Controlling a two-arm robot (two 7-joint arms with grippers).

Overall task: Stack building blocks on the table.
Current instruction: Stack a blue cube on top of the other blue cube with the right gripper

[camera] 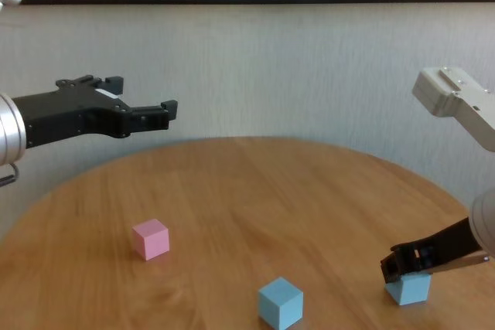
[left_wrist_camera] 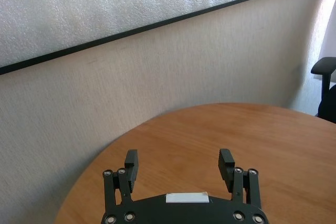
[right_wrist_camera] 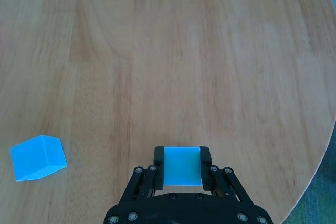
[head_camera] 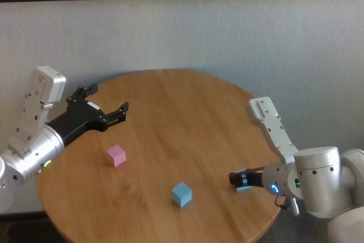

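Observation:
My right gripper is low at the table's right front edge, its fingers pressed against both sides of a light blue block that rests on the wood; the same block shows under the gripper in the chest view. A second light blue block sits near the front middle, also seen in the right wrist view. The pink block stands alone toward the left. My left gripper hovers open and empty, high over the table's left rear.
The round table's edge curves close behind the right gripper. A pale wall with a dark rail runs behind the table. A dark chair stands off to one side.

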